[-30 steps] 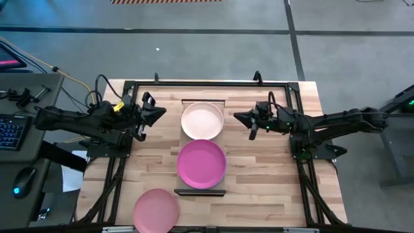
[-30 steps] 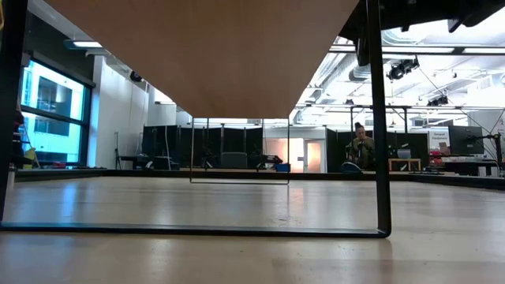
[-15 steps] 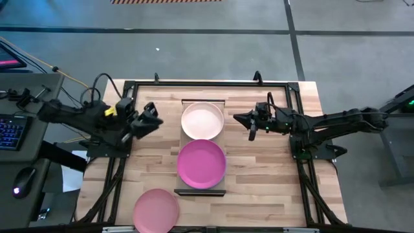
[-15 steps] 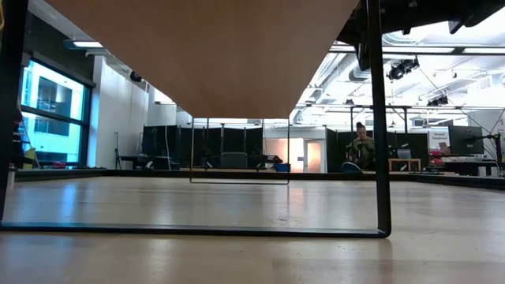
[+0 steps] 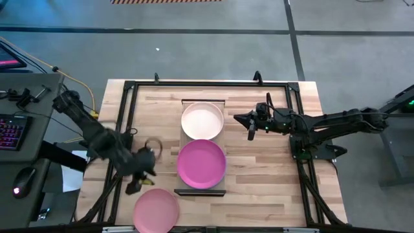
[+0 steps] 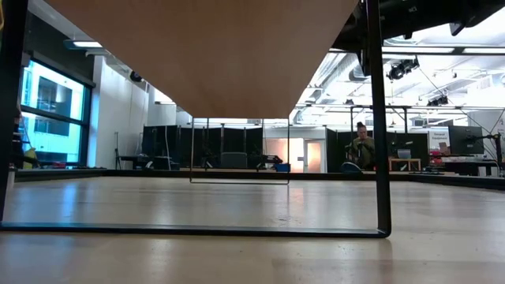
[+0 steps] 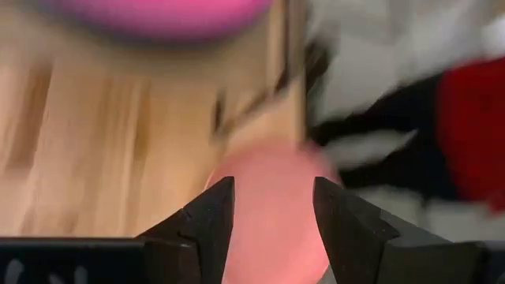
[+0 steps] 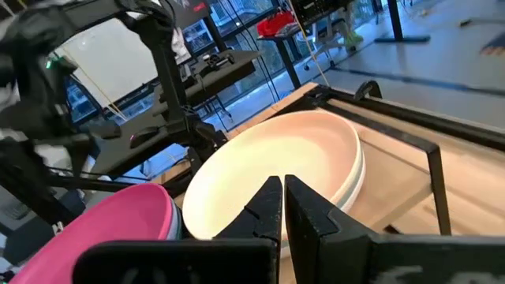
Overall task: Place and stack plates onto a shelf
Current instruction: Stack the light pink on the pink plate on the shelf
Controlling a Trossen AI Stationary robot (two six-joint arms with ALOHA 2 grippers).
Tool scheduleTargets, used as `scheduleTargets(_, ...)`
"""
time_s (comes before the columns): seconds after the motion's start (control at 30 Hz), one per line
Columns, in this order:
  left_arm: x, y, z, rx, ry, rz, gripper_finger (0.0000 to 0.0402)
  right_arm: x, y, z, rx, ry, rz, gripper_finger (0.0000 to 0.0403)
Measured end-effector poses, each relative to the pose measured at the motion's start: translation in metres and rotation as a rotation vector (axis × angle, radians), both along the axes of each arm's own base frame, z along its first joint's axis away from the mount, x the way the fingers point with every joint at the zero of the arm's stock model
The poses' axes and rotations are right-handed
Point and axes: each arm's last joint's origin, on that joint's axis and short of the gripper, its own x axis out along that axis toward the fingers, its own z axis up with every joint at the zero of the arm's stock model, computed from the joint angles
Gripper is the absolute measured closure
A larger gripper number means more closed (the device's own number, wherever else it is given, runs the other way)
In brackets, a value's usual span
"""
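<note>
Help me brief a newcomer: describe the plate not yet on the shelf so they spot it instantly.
Start at the shelf in the middle of the table, holding a peach plate and a magenta plate. Go to the table's near left edge, below the open left gripper. The pink plate there lies alone on bare tabletop, paler than the magenta.

Left wrist view motion-blurred; pink plate [image 5: 156, 208] cut by the high view's bottom edge

A keyboard [image 5: 11, 131] and mouse [image 5: 26, 178] sit on a dark desk [image 5: 29, 97] beside the plank worktop [image 5: 265, 175]. Far off in the room, a person [image 6: 361, 147] sits at a bench.
</note>
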Motion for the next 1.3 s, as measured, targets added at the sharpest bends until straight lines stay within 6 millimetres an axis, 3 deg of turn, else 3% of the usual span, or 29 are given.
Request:
scheduleTargets(0.17,-0.013,-0.030,-0.047,0.130,0.186,-0.035,0.0238,0.000,0.000,-0.002,0.015,0.017,-0.002,0.0403)
scheduleTargets(0.3,-0.019,-0.054,-0.092,0.043,0.218,-0.047,0.0238,0.000,0.000,-0.003,0.015,0.028,-0.002,0.0403)
scheduleTargets(0.47,-0.029,-0.052,-0.138,0.028,0.325,0.001,0.0238,-0.001,0.000,-0.005,0.016,0.047,-0.002,0.0403)
scheduleTargets(0.63,-0.029,-0.043,-0.150,0.066,0.311,0.132,0.0238,-0.001,0.000,-0.007,0.017,0.066,-0.002,0.0403)
scheduleTargets(1.1,-0.024,-0.051,-0.182,0.160,0.421,0.145,0.0240,-0.001,0.000,-0.009,0.018,0.091,0.008,0.0403)
scheduleTargets(1.2,-0.024,-0.051,-0.180,0.158,0.404,0.149,0.0258,-0.001,0.000,-0.009,0.018,0.093,0.009,0.0403)
scheduleTargets(1.3,-0.025,-0.048,-0.176,0.166,0.388,0.157,0.0303,-0.001,0.000,-0.010,0.018,0.097,0.008,0.0403)
